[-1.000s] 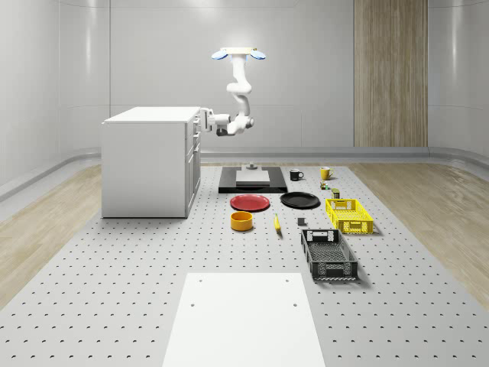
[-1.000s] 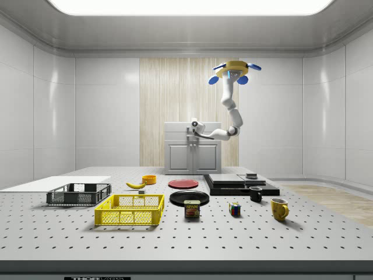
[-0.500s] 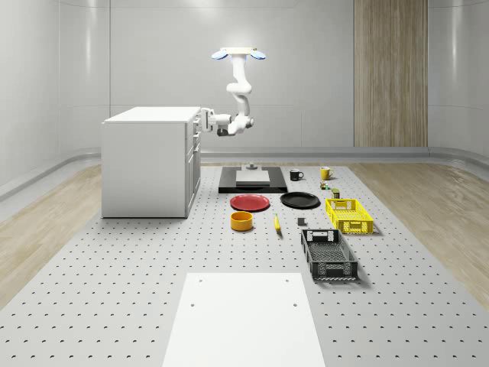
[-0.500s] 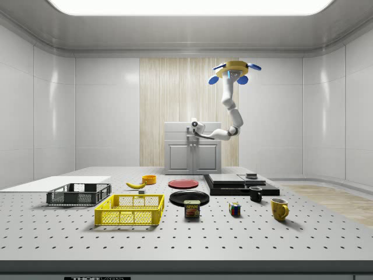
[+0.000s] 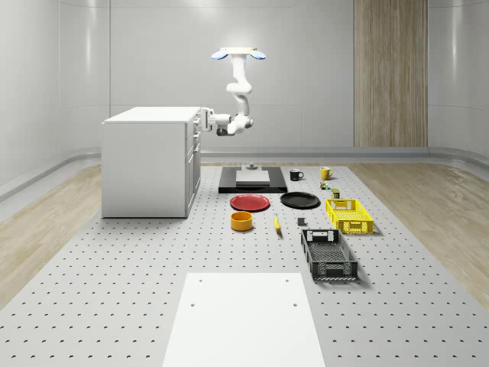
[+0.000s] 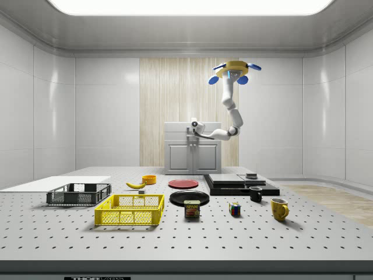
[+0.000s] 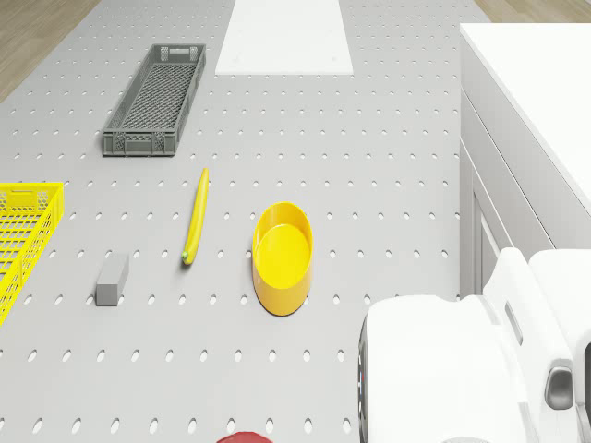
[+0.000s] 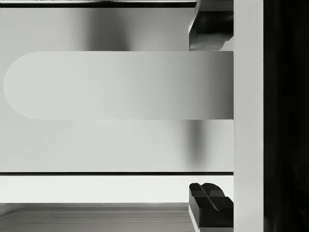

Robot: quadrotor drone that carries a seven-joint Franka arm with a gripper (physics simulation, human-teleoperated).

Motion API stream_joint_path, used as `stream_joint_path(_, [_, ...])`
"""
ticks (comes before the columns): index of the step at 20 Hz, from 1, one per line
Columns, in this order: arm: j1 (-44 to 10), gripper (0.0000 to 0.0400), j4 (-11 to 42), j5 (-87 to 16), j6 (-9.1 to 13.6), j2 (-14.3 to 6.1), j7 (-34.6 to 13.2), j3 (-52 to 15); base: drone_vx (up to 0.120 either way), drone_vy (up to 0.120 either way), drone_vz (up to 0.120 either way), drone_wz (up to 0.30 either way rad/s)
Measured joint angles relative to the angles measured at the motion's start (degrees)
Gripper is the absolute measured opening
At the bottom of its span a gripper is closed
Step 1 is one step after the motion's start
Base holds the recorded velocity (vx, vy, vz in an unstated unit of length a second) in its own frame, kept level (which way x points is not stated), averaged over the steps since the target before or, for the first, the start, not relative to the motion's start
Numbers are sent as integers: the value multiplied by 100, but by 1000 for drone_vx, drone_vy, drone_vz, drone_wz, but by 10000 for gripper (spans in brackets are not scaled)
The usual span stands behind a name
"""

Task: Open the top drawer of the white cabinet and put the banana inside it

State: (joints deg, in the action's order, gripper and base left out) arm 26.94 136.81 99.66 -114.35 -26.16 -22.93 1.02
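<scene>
Here one banana (image 7: 195, 215) lies beside one yellow bowl (image 7: 283, 257).

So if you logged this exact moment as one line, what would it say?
drone: hovering beside white cabinet | claw: at top drawer front, fingers astride handle | banana: on table by yellow bowl

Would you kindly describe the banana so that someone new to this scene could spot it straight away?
Start at the white cabinet on the whole-scene view's left and look out onto the perforated table in front of its drawers. There a yellow bowl sits near a red plate. The banana lies flat just beside the bowl, toward the black crate: a thin, long yellow fruit, unlike its round neighbours.
</scene>
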Motion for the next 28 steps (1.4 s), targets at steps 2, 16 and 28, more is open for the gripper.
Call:
stream_joint_path(2, [-34,393,4,8,12,3,-75,-28,0,0,0,0])
stream_joint_path(16, [-200,400,-124,-46,33,-39,-179,-170,0,0,0,0])
stream_joint_path(28, [-274,190,-157,-46,56,-50,-173,-232,0,0,0,0])
